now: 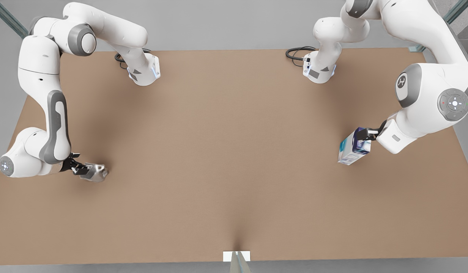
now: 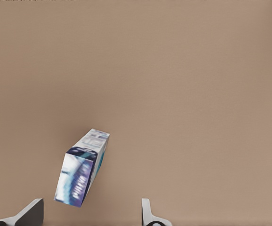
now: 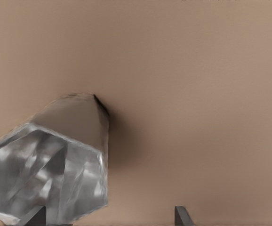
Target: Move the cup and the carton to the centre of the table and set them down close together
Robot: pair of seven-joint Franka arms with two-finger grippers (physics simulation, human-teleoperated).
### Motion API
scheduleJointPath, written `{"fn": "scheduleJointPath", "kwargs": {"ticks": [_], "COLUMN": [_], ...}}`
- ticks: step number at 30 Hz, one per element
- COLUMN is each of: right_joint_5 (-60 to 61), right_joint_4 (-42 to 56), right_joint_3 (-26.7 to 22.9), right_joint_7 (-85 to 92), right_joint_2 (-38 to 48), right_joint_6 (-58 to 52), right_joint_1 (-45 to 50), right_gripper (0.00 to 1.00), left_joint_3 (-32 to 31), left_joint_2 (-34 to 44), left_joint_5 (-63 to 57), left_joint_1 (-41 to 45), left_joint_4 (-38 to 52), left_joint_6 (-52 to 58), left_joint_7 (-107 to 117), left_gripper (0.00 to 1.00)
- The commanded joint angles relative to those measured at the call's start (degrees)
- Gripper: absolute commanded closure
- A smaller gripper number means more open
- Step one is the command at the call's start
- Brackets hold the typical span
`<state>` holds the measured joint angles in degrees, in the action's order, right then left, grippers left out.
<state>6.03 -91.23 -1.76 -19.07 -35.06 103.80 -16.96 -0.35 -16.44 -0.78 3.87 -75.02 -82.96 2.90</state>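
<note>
The left claw (image 1: 366, 133) is at the front view's right, its arm folded down from the far edge with the elbow bulging outward and the wrist pointing inward toward the table's (image 1: 226, 159) middle. Its fingers are open at the carton (image 1: 352, 148), which is not gripped; the left wrist view shows the carton (image 2: 82, 168) slanting between the two fingertips (image 2: 30, 213). Whether the carton touches the table I cannot tell. The right claw (image 1: 80, 168) is at the front view's left, its arm bent steeply down, forearm near vertical, wrist low and turned inward. It is open at the cup (image 1: 95, 171), which stands upright near the table's left edge; in the right wrist view the faceted cup (image 3: 51, 165) sits against one fingertip (image 3: 32, 217).
</note>
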Motion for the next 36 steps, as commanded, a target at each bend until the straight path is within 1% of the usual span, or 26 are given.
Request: {"fn": "scheduleJointPath", "kwargs": {"ticks": [1, 9, 15, 16, 17, 18, 19, 22, 23, 24, 27, 28, 29, 36], "right_joint_5": [0.0, 1.6, 2.2, 3.2, 3.3, 3.3, 3.3, 3.3, 3.2, 3.2, 3.2, 3.2, 3.2, 3.2], "right_joint_4": [0.0, 0.3, 3.1, 3.1, 3.0, 3.0, 2.7, 2.7, 2.8, 2.9, 2.9, 3.0, 3.0, 3.1], "right_joint_3": [0.0, 0.0, 0.0, 0.0, 0.0, 0.0, 0.0, 0.0, 0.0, 0.0, 0.0, 0.0, 0.0, 0.2], "right_joint_7": [0.0, 0.0, 0.0, 1.1, 1.9, 2.7, 2.8, 4.7, 4.7, 4.7, 4.8, 4.8, 4.8, 4.8], "right_joint_2": [-0.1, -2.1, -4.4, -4.6, -4.7, -4.7, -4.7, -4.7, -4.7, -5.5, -6.6, -6.5, -6.4, -4.9], "right_joint_6": [0.0, 0.1, 0.1, 0.0, 0.0, 0.0, 0.0, -0.1, 0.0, 0.0, 0.1, 0.1, 0.0, -0.1], "right_joint_1": [0.0, 0.1, 0.2, 0.2, -0.1, -0.1, -0.6, -0.7, -0.5, -0.3, -0.4, -0.4, -0.4, 0.2], "right_gripper": [0.0, 0.0, 0.0, 0.22, 0.41, 0.5, 0.52, 0.68, 0.69, 0.72, 0.73, 0.74, 0.78, 0.79], "left_joint_3": [0.0, 0.0, 0.0, 0.0, 0.0, 0.0, 0.0, 0.0, 0.0, 0.0, 0.0, 0.0, 0.0, 0.0], "left_joint_2": [-0.1, 0.1, 0.1, 0.0, 0.0, -0.1, -0.1, -0.2, -0.1, -0.2, -0.2, -0.2, -0.2, -0.6], "left_joint_5": [0.1, 0.1, 0.2, 0.2, 0.2, 0.2, 0.2, 0.2, 0.2, 0.2, 0.2, 0.2, 0.2, 0.2], "left_joint_1": [0.0, 0.0, 0.0, 0.0, 0.0, 0.0, 0.0, 0.0, 0.0, 0.1, 0.1, 0.2, 0.3, 0.4], "left_joint_4": [0.0, 0.0, 0.0, 0.0, -0.1, 0.0, -0.1, -0.1, -0.1, -0.1, -0.2, -0.3, -0.3, -0.3], "left_joint_6": [0.0, 0.1, 0.1, 0.0, 0.0, 0.0, 0.0, 0.0, 0.0, -0.1, -0.1, -0.1, -0.1, -0.2], "left_joint_7": [0.0, 0.0, -0.1, -0.1, -0.1, -0.1, -0.1, -0.1, -0.1, -0.1, -0.1, -0.1, -0.1, -0.1], "left_gripper": [0.0, 0.0, 0.0, 0.0, 0.0, 0.0, 0.0, 0.0, 0.0, 0.0, 0.0, 0.0, 0.0, 0.0]}}
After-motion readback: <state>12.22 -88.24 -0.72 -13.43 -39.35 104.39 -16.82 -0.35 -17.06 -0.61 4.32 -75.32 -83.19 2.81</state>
